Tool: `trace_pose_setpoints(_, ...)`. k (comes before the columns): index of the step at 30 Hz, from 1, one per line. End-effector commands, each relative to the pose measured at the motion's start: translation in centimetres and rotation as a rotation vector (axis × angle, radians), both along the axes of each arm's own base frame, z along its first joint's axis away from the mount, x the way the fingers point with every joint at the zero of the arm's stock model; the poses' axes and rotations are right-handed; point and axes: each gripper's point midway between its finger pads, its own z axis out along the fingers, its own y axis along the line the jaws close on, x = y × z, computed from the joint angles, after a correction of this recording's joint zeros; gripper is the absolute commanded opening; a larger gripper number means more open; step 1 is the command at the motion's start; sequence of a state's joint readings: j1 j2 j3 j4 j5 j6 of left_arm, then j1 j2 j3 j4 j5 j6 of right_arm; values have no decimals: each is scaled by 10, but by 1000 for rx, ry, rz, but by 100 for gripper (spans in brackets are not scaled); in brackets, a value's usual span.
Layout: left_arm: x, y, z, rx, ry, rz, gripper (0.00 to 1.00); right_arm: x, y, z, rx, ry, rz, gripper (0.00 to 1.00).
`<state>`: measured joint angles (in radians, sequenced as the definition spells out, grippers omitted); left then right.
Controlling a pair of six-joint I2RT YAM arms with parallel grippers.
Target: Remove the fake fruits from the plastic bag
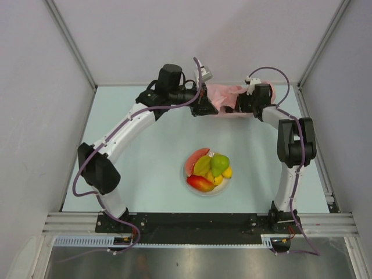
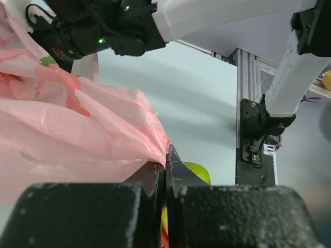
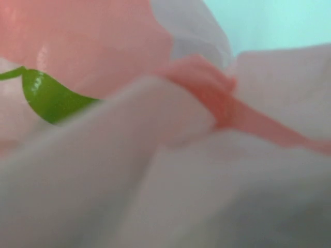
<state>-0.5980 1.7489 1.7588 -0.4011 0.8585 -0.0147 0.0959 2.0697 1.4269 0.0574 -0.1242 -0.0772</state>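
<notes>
The pink plastic bag [image 1: 224,97] lies crumpled at the back of the table between both grippers. My left gripper [image 1: 207,108] is at its left end, jaws shut on a fold of the bag's edge [image 2: 155,147]. My right gripper [image 1: 236,104] presses into the bag's right end. Its fingers are hidden, and the right wrist view is filled with blurred pink plastic [image 3: 155,170] and a glossy green shape [image 3: 47,96] I cannot identify. Several fake fruits sit on the white plate [image 1: 212,193] mid-table: a green pear [image 1: 219,164], a red-orange mango [image 1: 200,183], a pinkish-red slice [image 1: 195,158] and yellow ones [image 1: 226,172].
Grey walls enclose the table on the left, right and back. A black base rail [image 1: 197,222] runs along the near edge. In the left wrist view the right arm's white link [image 2: 292,77] and an aluminium post [image 2: 248,103] stand beyond the bag.
</notes>
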Motion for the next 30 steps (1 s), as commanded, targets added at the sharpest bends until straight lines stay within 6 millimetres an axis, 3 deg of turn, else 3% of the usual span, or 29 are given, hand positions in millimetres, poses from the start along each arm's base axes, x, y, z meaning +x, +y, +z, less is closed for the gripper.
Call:
trace_pose_setpoints(1,2,-3,3,-1,-49,4,0,5,-9,89,75,-139,35,51)
trace_pose_setpoints(3,7,-5,-4,6,-36,16,0,-12,-4,126,114,-163,81,47)
trace_pose_setpoints(6,18,-8,-7,8,-27,57,0,-42,13,153,190,-148,194,47)
trace_pose_setpoints(7,23,-11,-11,12,-16,63,0,-58,23,175,220,-174,264,47)
trace_pose_setpoints(9,30,-16,-4,-7,-22,71,0,-83,35,179,250,-134,341,47)
trace_pose_setpoints(11,37,-21,0,-22,-22,81,0,-108,46,196,277,-146,430,48)
trace_pose_setpoints(13,41,-23,1,-25,-21,88,0,-133,53,191,285,-92,493,47)
trace_pose_setpoints(14,44,-24,3,-25,-26,96,0,-147,55,203,275,-109,517,47)
trace_pose_setpoints(15,46,-23,4,-24,-31,105,0,-163,59,196,275,-67,541,47)
trace_pose_setpoints(17,50,-20,1,-13,-32,119,1,-189,62,209,217,-111,601,47)
trace_pose_setpoints(19,54,-16,-1,-8,-21,133,0,-219,74,203,191,-83,657,47)
trace_pose_setpoints(20,60,-12,-2,-9,-12,150,0,-236,79,215,128,-150,717,47)
trace_pose_setpoints(22,68,-9,-6,-21,39,170,0,-271,104,197,55,-123,839,47)
trace_pose_setpoints(24,79,-3,-6,-46,75,183,0,-296,118,193,-14,-160,951,50)
trace_pose_setpoints(25,83,0,-4,-62,106,194,0,-313,135,186,-31,-151,1031,49)
trace_pose_setpoints(28,91,8,4,-88,104,205,0,-337,167,169,-102,-152,1200,49)
trace_pose_setpoints(30,94,13,7,-90,91,212,0,-337,179,159,-180,-183,1275,49)
